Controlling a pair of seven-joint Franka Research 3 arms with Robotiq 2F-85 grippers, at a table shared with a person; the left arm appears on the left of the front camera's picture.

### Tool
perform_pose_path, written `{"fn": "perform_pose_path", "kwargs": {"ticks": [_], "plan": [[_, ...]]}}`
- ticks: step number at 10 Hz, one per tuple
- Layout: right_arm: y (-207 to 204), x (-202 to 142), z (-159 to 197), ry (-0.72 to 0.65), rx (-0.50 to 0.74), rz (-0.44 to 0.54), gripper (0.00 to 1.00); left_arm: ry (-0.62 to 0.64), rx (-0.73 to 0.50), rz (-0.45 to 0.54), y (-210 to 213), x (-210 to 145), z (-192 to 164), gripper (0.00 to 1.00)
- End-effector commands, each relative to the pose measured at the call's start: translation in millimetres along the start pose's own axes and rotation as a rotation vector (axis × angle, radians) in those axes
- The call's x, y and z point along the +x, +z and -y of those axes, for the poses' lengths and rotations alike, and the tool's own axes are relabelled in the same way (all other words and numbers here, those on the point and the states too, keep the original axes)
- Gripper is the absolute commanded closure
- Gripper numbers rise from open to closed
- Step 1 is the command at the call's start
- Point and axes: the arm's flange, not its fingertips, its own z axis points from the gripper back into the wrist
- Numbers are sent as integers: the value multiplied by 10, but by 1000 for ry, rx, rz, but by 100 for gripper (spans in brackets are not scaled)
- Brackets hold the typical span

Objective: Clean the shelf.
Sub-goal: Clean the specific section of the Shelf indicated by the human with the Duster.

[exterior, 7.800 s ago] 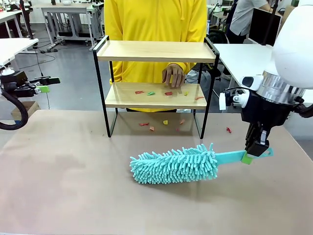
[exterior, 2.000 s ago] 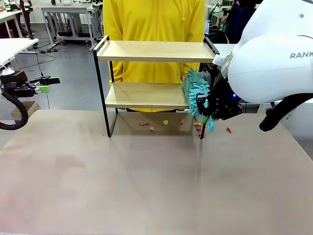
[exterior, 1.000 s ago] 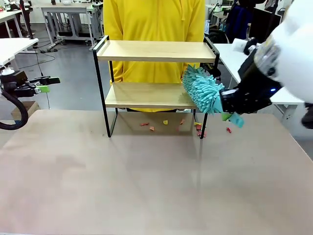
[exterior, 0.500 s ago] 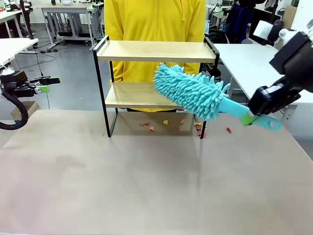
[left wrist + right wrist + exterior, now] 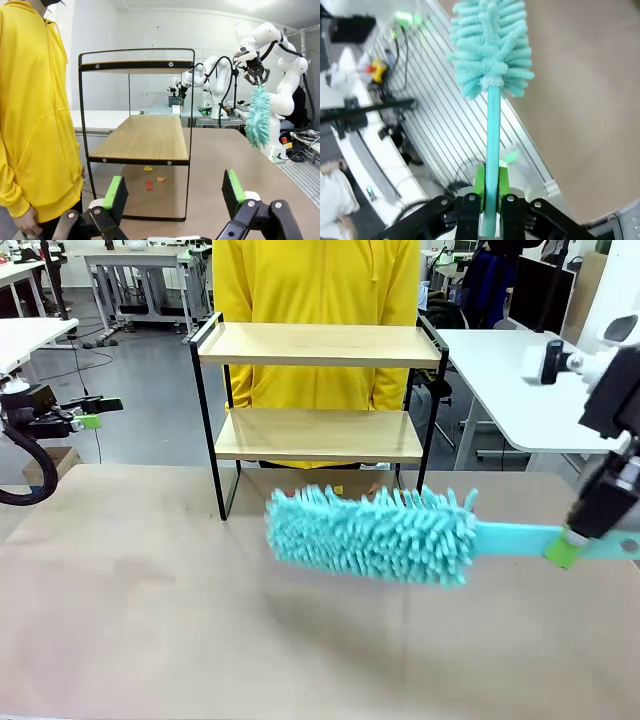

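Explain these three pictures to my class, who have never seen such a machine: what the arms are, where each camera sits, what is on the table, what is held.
Two white robot arms work at a tan table, opposite a person in yellow. The front picture looks across the table from the robot's side; the other two come from cameras on the wrists, looking along each gripper. A two-tier shelf stands on the table, small coloured scraps beneath it. The right gripper is shut on a turquoise duster; the left gripper is open, holding nothing.
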Motion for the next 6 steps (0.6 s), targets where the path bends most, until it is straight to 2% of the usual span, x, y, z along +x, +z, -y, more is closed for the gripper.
{"fn": "perform_pose_path", "kwargs": {"ticks": [1,4,6], "plan": [[-8,-246,237,103,-51,-86,87,-9,2,3,-13,19,26,0],[-98,-830,558,113,-59,-216,87,-9,2,3,-13,19,26,0],[-80,-989,773,141,-85,-177,87,-9,2,3,-13,19,26,0]]}}
